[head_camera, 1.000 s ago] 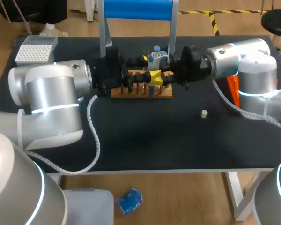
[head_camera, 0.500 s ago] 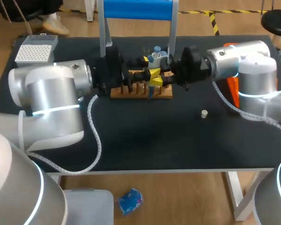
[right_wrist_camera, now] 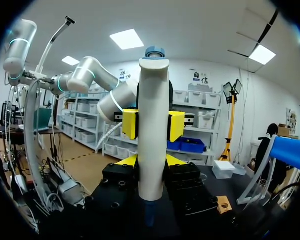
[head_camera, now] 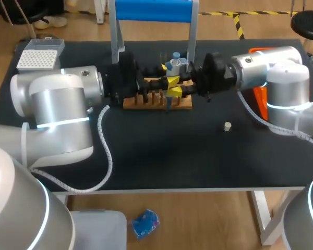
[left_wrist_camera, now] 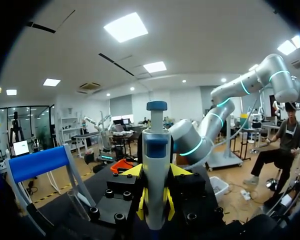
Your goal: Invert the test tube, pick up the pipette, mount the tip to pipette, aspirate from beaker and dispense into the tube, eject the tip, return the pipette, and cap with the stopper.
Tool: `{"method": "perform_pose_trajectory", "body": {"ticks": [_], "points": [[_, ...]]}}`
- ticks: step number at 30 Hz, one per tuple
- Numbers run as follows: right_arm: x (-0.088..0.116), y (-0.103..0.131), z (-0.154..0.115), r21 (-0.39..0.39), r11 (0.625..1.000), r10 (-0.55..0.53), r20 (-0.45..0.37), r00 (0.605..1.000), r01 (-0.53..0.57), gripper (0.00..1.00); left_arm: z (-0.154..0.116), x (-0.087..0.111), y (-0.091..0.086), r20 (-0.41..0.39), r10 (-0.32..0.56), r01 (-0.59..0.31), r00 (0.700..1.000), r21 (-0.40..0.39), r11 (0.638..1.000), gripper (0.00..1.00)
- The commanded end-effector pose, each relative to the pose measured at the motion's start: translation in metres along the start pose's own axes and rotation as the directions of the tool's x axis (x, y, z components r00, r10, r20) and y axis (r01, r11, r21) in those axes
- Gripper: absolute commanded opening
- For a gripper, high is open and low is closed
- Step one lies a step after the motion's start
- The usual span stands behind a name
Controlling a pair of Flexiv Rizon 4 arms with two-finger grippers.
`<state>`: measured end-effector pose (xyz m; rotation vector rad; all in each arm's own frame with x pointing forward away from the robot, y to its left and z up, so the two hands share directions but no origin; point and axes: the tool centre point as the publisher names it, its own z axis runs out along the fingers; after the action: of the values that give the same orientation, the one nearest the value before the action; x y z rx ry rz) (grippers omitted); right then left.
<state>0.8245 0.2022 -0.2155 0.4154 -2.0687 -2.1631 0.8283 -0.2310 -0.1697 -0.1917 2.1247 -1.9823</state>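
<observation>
Two grippers hold one pipette, upright, over the wooden rack at the far middle of the table. Left gripper: yellow tips pressed to both sides of its body. Right gripper: clamped likewise, from the opposite side. Stopper lies alone, nearer, to the right. Tip box at the far left corner.

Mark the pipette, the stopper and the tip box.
pipette [left_wrist_camera: 156, 170]: left wrist view, on its white body.
stopper [head_camera: 227, 126]: head view, on its top.
tip box [head_camera: 38, 60]: head view, on its white tip grid.
</observation>
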Motion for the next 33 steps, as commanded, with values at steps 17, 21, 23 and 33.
{"method": "perform_pose_trajectory", "body": {"ticks": [17,21,23,33], "points": [[0.024,0.010,-0.047,0.071,0.996,0.057,0.069,0.996,-0.062,1.00,-0.021,-0.033,-0.016,0.129,-0.003,0.006,0.992,-0.022,1.000,0.00],[0.026,0.015,-0.065,0.091,0.994,0.053,0.100,0.994,-0.062,1.00,-0.026,-0.047,-0.019,0.193,-0.015,0.021,0.981,-0.027,0.999,0.00],[0.025,0.018,-0.073,0.103,0.993,0.051,0.113,0.992,-0.063,1.00,-0.030,-0.056,-0.022,0.247,-0.029,0.036,0.969,-0.023,0.999,0.00],[0.022,0.027,-0.091,0.128,0.990,0.041,0.147,0.988,-0.060,1.00,-0.039,-0.078,-0.027,0.425,-0.048,0.064,0.904,-0.024,0.998,0.00]]}}
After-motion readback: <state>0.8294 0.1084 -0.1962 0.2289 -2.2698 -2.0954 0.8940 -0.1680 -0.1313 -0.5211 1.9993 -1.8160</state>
